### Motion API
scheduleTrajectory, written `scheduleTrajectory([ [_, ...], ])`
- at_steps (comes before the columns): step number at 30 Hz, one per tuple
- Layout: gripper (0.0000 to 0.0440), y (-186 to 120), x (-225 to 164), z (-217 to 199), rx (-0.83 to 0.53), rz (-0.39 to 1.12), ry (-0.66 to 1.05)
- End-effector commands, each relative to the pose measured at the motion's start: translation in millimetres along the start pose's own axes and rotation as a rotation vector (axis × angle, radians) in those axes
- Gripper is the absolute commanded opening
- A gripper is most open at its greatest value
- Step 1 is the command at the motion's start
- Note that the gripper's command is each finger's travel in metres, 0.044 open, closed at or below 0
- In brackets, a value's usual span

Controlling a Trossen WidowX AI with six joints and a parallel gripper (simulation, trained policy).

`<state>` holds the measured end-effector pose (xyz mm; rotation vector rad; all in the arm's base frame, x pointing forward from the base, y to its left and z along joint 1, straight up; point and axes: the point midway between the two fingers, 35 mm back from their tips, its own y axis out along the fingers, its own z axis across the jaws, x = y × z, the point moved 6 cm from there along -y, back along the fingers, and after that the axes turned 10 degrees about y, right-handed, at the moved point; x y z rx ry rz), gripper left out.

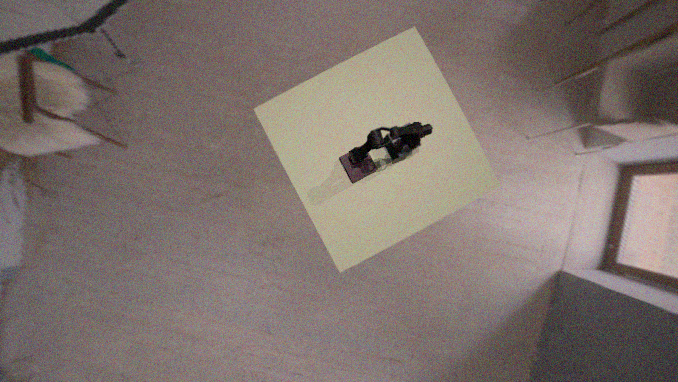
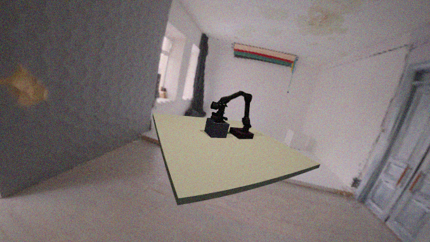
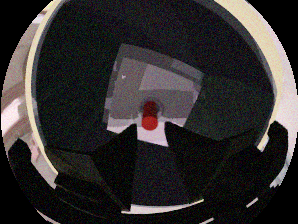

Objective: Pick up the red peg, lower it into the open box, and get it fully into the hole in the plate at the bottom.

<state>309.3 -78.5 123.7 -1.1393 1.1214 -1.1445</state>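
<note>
The end effector (image 1: 399,149) (image 2: 218,119) (image 3: 150,127) is a bit open and holds nothing; the peg (image 3: 149,123) looks light, hard and maybe slippery, so grab it near the top

Red cylindrical peg (image 3: 150,116) upright at the plate's hole inside the dark open box (image 1: 406,150) (image 2: 217,129) (image 3: 65,65).
</note>
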Motion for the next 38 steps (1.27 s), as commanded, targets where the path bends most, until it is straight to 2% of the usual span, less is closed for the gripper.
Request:
scheduleTrajectory([
  [1, 0.015, -5, 3, 1, 0.006, 0.032, 0.006],
  [21, 0.0225, -60, 20, 15, 0.144, 0.209, 0.048],
  [33, 0.0259, -88, 33, 23, 0.236, 0.258, 0.029],
  [38, 0.0261, -103, 40, 27, 0.29, 0.259, 0.001],
])
